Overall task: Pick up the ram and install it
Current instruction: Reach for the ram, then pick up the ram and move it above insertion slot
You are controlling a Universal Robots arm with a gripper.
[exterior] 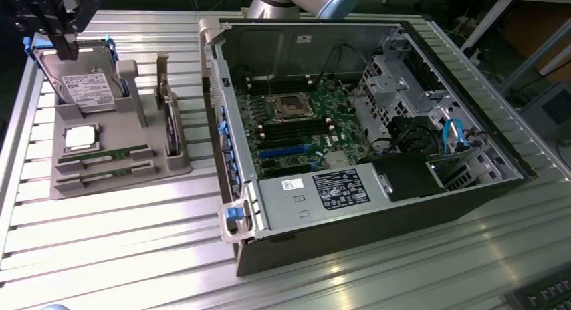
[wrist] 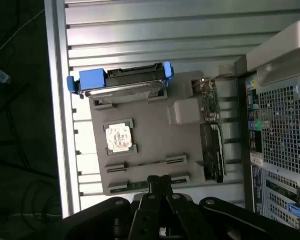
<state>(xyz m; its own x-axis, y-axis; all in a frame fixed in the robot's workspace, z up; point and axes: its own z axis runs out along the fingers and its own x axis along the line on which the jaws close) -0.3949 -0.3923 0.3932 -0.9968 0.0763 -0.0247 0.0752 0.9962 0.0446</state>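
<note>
We are holding the claw point(exterior: 63, 46) point(wrist: 159, 181) high above the ram, away from the hard drive point(exterior: 87, 86) point(wrist: 122, 85), which is standing in a blue caddy at one end of the grey tray point(exterior: 120, 183) point(wrist: 150, 135). The claw is clenched. The tray is sitting near the desk point(exterior: 134, 243) edge on the exterior view's left. The ram point(exterior: 105, 153) point(wrist: 144, 164) is lying in clips at the tray's other end, past the processor chip point(exterior: 79, 137) point(wrist: 119, 137) and roughly beneath the claw. A second stick point(exterior: 100, 173) point(wrist: 139, 185) is lying just beside it, nearer the tray's outer edge.

We are judging the risks as these. The two sticks are looking identical and lying close together, so a slightly offset descent could be catching the wrong one or both. A low sweep could be clipping the caddy. In the open computer case point(exterior: 375, 256), the black slots point(exterior: 285, 131) are sitting tight together, so a tilted stick could be jamming.
</note>
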